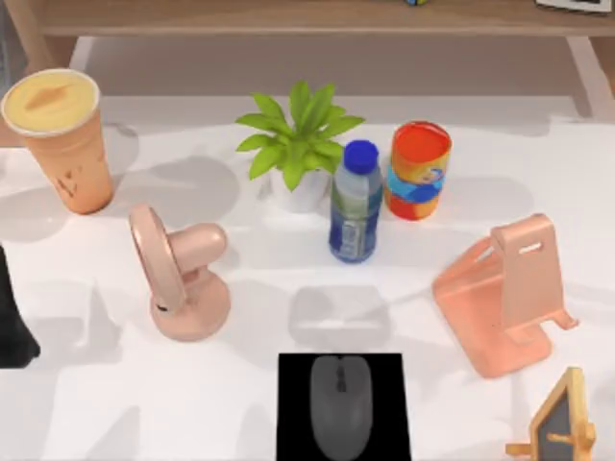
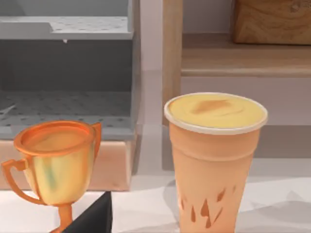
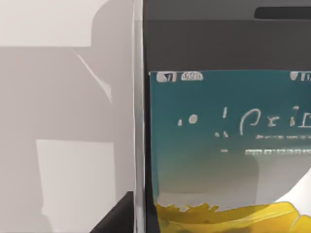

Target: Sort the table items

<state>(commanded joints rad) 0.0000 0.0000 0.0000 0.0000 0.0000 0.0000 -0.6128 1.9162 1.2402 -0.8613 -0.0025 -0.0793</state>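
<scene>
Right before my left end effector [image 2: 92,218] stands the orange cup [image 2: 214,160]; its grip I cannot tell. Close before my right wrist sits the smartphone [image 3: 223,141], that grip unreadable too.

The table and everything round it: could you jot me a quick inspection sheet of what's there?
Surface: white table.
Job's things: grey mouse on a black mat at the near edge; orange cup far left; smartphone close before the right wrist camera.
Clutter: pink fan, water bottle, potted plant, colourful can, pink stand, gold trophy.
Grippers: black, partly in view.
Cables: nothing seen.
Surroundings: wooden shelf behind.
</scene>
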